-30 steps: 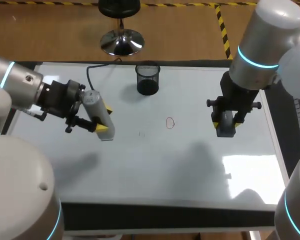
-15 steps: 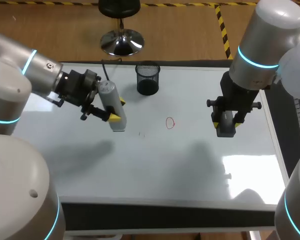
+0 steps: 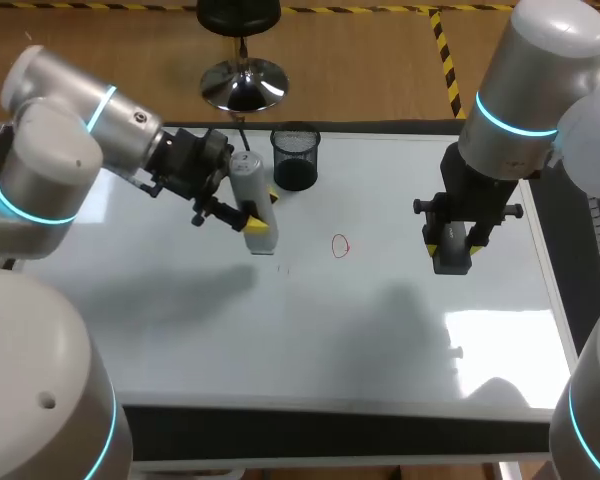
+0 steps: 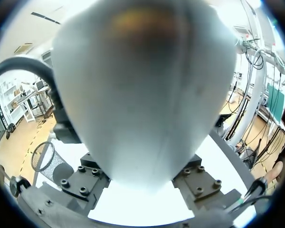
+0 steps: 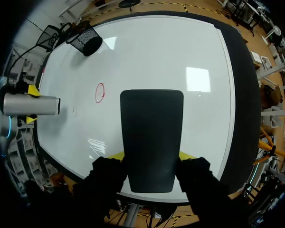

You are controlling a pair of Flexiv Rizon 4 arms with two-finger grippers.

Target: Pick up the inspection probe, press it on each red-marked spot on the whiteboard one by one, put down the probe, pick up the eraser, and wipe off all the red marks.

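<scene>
The inspection probe [image 3: 248, 185] is clamped between the 2 yellow tips of the left gripper [image 3: 264, 212]. In the head view its long axis runs from 12 to 6 o'clock, with the lower end over the whiteboard [image 3: 360, 320]. Contact with the board cannot be told. A red circle [image 3: 340, 246] is seen, near, at 3 o'clock from that end, so a sideways carry is judged needed. Farther at 3 o'clock, the eraser [image 5: 152, 133] is gripped by the right gripper [image 3: 450, 250].

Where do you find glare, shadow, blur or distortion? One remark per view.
Head view: a glare patch whitens the near right part of the whiteboard, and arm shadows fall on it. Left wrist view: the probe, very close, fills the picture as a blur. Right wrist view: the fisheye bends the whiteboard's edges; the eraser looks sharp.
</scene>
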